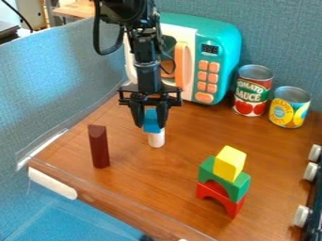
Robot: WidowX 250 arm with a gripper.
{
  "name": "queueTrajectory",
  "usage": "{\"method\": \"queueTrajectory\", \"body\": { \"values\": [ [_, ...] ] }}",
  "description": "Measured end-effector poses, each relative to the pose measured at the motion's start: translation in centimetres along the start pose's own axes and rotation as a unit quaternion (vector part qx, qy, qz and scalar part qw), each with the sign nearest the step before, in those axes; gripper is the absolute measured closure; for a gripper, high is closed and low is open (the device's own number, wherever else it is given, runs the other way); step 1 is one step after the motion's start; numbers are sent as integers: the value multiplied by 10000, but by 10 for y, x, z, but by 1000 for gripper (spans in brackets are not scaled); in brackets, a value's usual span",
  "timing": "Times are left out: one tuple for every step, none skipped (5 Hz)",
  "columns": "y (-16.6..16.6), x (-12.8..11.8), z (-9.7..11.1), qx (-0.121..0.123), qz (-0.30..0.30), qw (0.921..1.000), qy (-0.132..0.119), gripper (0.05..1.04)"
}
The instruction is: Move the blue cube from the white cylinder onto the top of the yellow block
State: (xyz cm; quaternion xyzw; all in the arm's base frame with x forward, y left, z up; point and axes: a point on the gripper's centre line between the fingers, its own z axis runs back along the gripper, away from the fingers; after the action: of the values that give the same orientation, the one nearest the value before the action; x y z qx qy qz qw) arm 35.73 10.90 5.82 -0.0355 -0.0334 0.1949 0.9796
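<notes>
Camera view: clamps blue block between fingertips of black end effector, over white cylindrical piece, in front of teal-and-white toy microwave.

- My black WidowX 250 arm enters at the top edge, left of centre; base out of view.
- Black cable loops beside its upper visible part.
- Wrist section near vertical.
- I read my two-finger gripper as pointing down, crosspiece roughly level.
- Both black fingers stand slightly apart, tips lowermost.
</notes>
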Motion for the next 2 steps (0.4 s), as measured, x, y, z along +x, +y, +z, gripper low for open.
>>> {"method": "queueTrajectory", "body": {
  "values": [
    [-5, -11, 11, -94, -207, 9997, 95, 548],
    [-26, -20, 49, -113, -749, 9967, -287, 548]
  ]
}}
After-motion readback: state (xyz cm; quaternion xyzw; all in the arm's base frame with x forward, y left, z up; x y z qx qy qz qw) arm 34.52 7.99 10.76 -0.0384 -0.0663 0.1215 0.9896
